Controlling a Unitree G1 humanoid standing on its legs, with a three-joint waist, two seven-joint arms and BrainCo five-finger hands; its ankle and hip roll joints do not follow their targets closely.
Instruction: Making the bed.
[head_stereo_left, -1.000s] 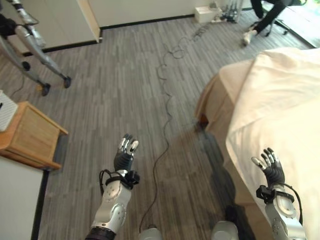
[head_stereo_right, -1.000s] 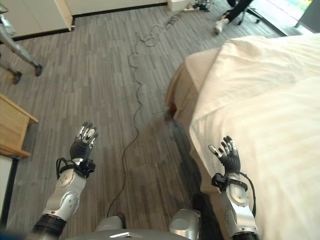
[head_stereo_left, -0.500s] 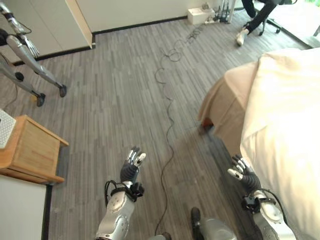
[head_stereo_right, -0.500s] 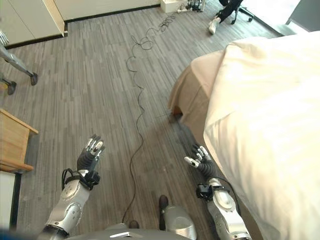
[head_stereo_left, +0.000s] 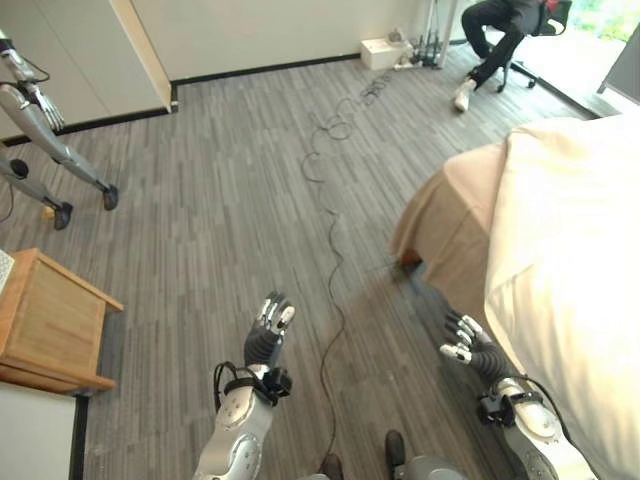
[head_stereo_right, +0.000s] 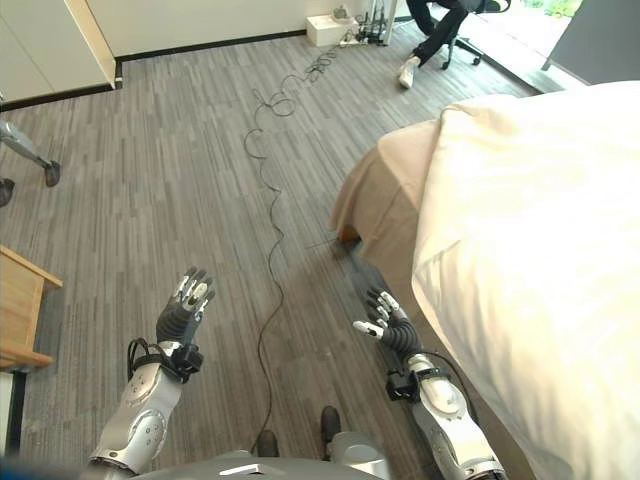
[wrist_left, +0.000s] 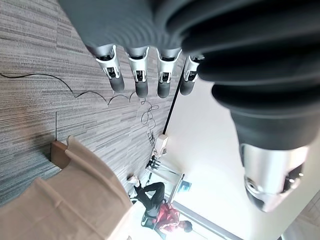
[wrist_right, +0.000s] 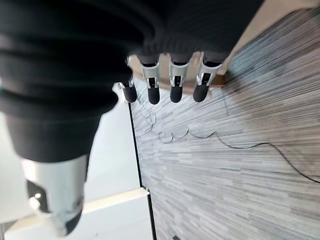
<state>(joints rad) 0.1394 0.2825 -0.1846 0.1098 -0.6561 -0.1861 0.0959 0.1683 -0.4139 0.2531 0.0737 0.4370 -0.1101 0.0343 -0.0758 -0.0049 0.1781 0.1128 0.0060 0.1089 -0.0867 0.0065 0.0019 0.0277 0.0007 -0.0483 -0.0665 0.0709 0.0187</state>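
The right hand has been drawn back off the bed: 1 s ago it was raised over the white cover, and it is now held just as high above the floor, just beside the bed's tan skirt and apart from it. Its fingers are spread and straight, with nothing held. The left hand is kept raised over the floor on the robot's left, well away from the bed, fingers straight and close together, also holding nothing. The whole view has been shifted since the earlier frames, so that the seated person at the far wall is seen more fully and the wooden cabinet lies lower at the left edge. The bed is placed at the right, the cover lying over its top with the skirt hanging at the corner below. No writing can be read anywhere.
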